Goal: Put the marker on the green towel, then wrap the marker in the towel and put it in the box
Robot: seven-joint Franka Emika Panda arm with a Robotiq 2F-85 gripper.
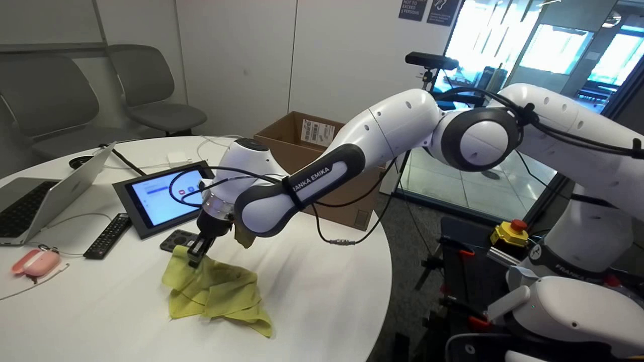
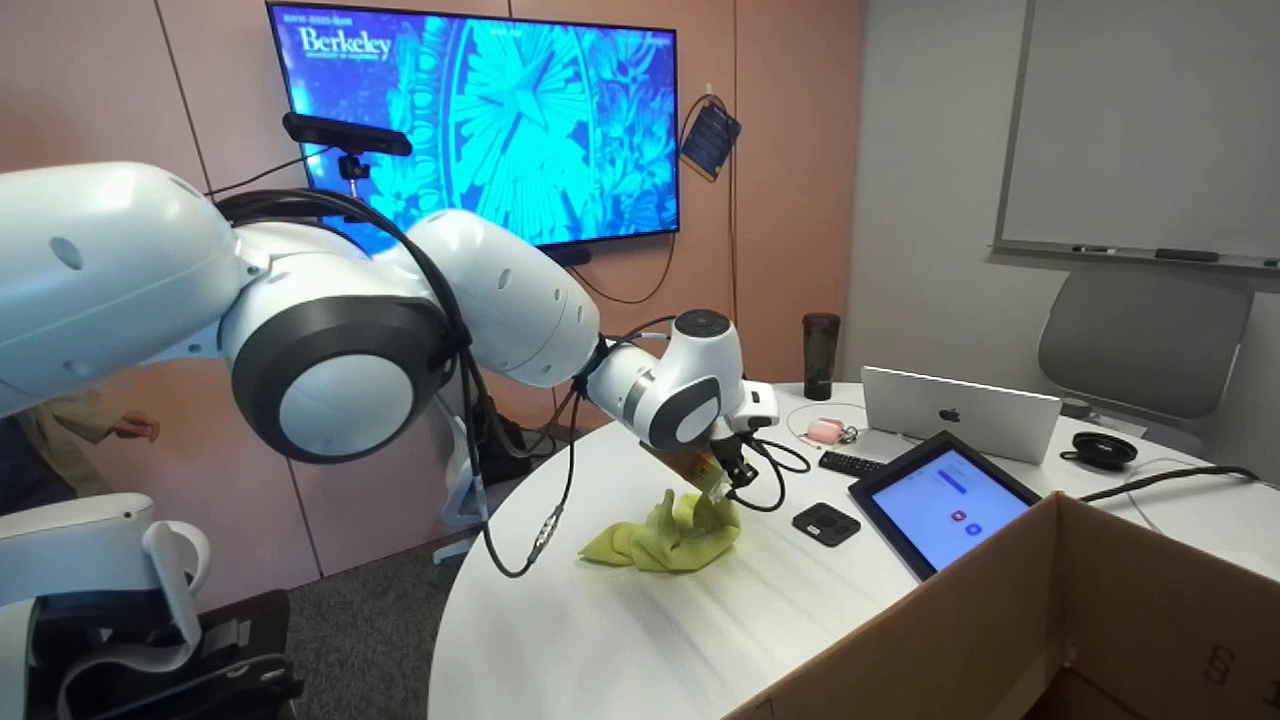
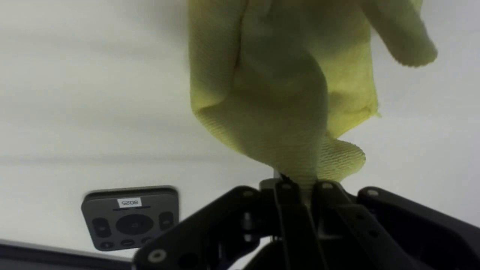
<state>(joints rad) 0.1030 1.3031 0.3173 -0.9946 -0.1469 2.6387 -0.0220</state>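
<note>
Gripper [image 3: 309, 183], black, two-fingered: jaws pressed together, pinching a thin fold at one end of the green towel [image 1: 221, 291]; a grip that suits lifting or turning limp fabric without gathering all of it. Green towel, yellow-green, one: drawn up to the pinch at that end, the remainder slumped in loose pleats on the white table [image 1: 322, 311]; the bunching suggests wrapping under way, not finished. Marker: not distinguishable in any view; presumably inside or beneath the folds, and liable to roll out if the cloth rises by one end only. Control pad [image 3: 131, 221], dark, buttoned: flat just beside the green towel, close enough to be nudged by a sideways move. Tablet [image 1: 166, 193], screen lit: near the control pad, tilted, probably for reading from a seat. Remote control [image 1: 108, 236]: flat beside the tablet, likely kept within reach of it. Laptop [image 1: 65, 196], lid raised: farther off, out of the working area. Box [image 1: 347, 217], brown cardboard: at the table's edge, well apart from the green towel, mouth upward, seemingly so the bundle can drop in from above.
</note>
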